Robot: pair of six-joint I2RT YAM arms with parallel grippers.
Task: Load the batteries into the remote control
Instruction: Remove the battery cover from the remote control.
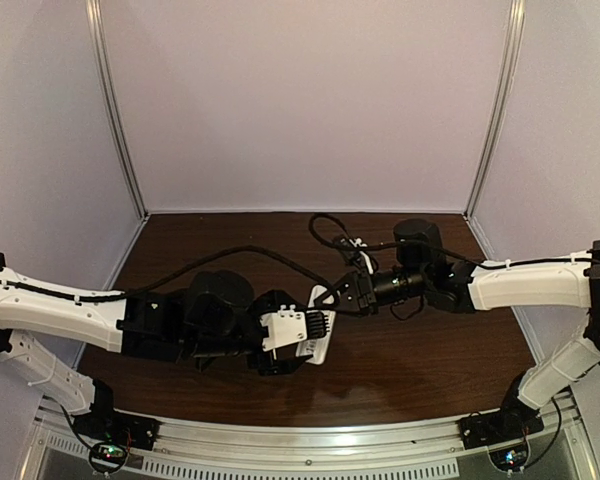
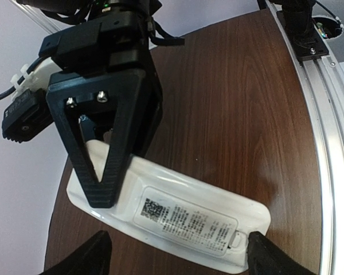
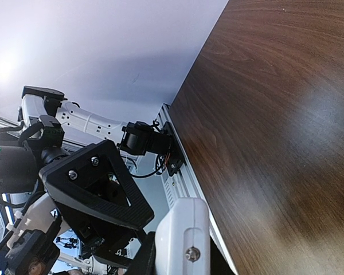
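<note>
White remote control (image 2: 183, 215) held over the dark wooden surface (image 2: 235, 103), label side up.
Right end effector (image 2: 100, 197) pinches one end; left end effector (image 2: 175, 258) is spread wide, a finger at either side.

You see a white remote control (image 2: 218, 197); its pale label (image 2: 186, 220) carries fine black print and a small black-and-white square code. Your table (image 2: 235, 97) is dark brown with reddish, streaky wood grain. The left gripper (image 2: 175, 258) and right gripper (image 2: 100, 189) are matt black. The arm links (image 1: 50, 305) are white, the rail (image 2: 327, 143) silvery, and the walls (image 1: 300, 100) pale lilac-grey.
</note>
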